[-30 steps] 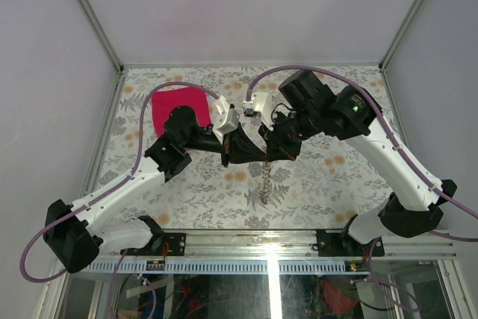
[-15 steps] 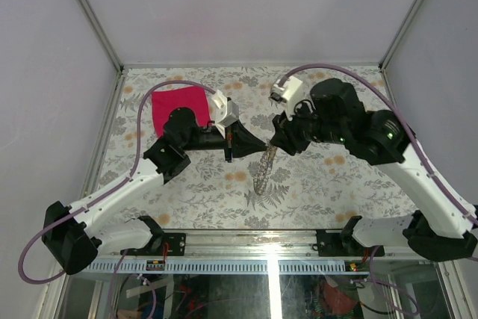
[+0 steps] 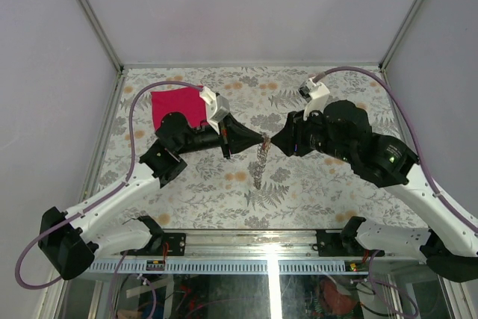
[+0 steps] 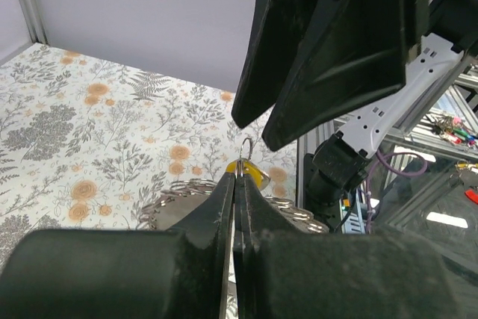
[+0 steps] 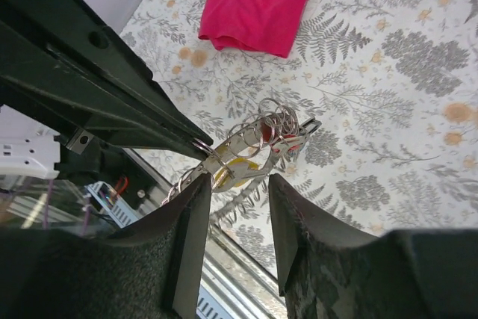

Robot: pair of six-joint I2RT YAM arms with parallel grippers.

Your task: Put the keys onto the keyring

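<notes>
Silvery wire, looped many times: the keyring (image 5: 263, 126) hangs in mid-air above the table (image 3: 336, 177), between the two arm tips. It trails down as a short chain of rings in the top view. The keys (image 5: 237, 171) sit among the loops, with one yellow plastic head and a bit of red showing; how many are properly threaded I cannot tell. The left gripper (image 4: 237, 173) is pinched fully together on a thin loop of the ring, whose small arc stands just above its fingertips. The right gripper (image 5: 239, 178) faces it tip to tip with its jaws partly apart, one either side of the bundle and apparently touching nothing. My judgement is that the step in hand is a re-grip. It should close on one plastic head, not on the slippery wire, while the left pinch stays dead steady, since the chain hangs loose and will swing. The key's hole should then be lined up with the ring's split end before pushing. No box, tray or bowl shows anywhere. The only other item is a pink-red cloth (image 3: 175, 106) lying flat on the far left of the table, well apart.
</notes>
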